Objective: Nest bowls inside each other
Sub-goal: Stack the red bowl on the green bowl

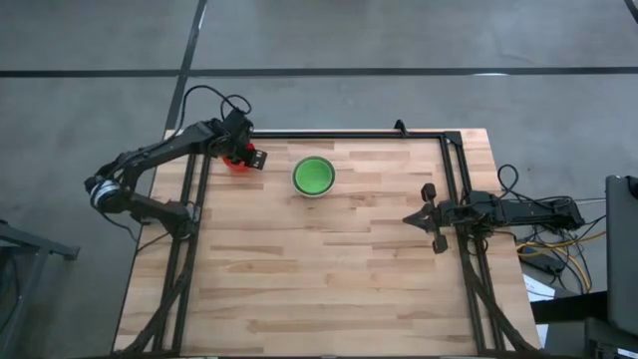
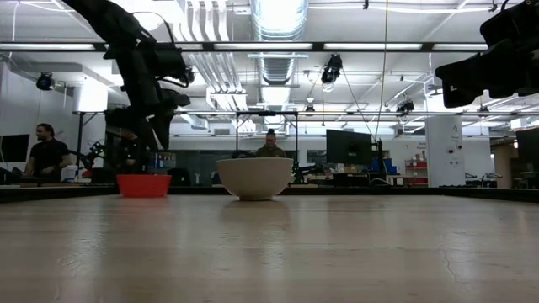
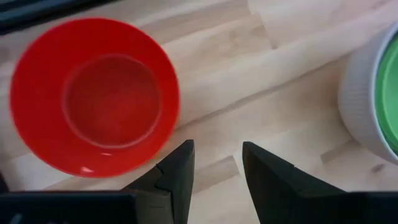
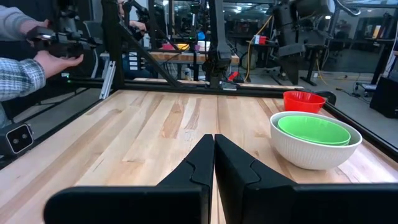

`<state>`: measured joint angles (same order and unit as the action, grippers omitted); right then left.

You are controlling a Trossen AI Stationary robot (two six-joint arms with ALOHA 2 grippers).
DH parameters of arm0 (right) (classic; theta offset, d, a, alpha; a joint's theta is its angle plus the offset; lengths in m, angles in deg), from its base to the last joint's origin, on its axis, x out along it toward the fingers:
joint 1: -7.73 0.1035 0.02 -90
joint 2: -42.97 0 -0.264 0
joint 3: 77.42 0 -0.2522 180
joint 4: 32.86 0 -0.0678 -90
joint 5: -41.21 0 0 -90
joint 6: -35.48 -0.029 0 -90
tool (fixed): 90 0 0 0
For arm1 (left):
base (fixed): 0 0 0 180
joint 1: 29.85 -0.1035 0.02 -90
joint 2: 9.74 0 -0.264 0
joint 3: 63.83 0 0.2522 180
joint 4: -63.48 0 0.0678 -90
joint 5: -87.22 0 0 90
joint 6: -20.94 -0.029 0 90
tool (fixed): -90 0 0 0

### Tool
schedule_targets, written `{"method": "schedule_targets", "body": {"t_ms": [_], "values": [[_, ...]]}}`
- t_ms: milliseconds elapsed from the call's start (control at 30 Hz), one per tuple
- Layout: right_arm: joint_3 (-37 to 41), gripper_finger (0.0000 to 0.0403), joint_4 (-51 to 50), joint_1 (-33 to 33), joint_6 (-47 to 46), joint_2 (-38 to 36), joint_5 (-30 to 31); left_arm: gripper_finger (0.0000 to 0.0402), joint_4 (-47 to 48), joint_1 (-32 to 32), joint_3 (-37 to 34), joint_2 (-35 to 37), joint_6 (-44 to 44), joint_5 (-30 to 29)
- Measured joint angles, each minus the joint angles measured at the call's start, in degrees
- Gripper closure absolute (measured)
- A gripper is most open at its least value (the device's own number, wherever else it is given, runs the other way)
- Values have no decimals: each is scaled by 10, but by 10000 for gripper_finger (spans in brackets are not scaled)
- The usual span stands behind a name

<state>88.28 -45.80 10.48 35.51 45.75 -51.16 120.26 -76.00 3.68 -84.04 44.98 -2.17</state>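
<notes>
At the upper left of the high view, the left hand [image 1: 245,157] hangs released just above the red bowl [image 1: 235,164]. The white bowl [image 1: 313,178] holding a green one stands to its right. The right hand [image 1: 427,214], clenched, waits well apart at the right edge of the tabletop [image 1: 329,289].

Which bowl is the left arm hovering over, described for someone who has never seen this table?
Start at the wooden table and go to its far left corner, where the left hand hangs open. Under it sits the red bowl, empty and alone. Its neighbour, the white bowl, holds a green bowl.
</notes>
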Motion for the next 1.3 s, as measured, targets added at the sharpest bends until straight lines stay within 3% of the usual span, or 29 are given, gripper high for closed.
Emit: {"method": "schedule_targets", "body": {"t_ms": [1300], "values": [[0, 394, 0, 0, 0, 0, 0, 261, -84, -63, -115, -1, -35, 30]]}}
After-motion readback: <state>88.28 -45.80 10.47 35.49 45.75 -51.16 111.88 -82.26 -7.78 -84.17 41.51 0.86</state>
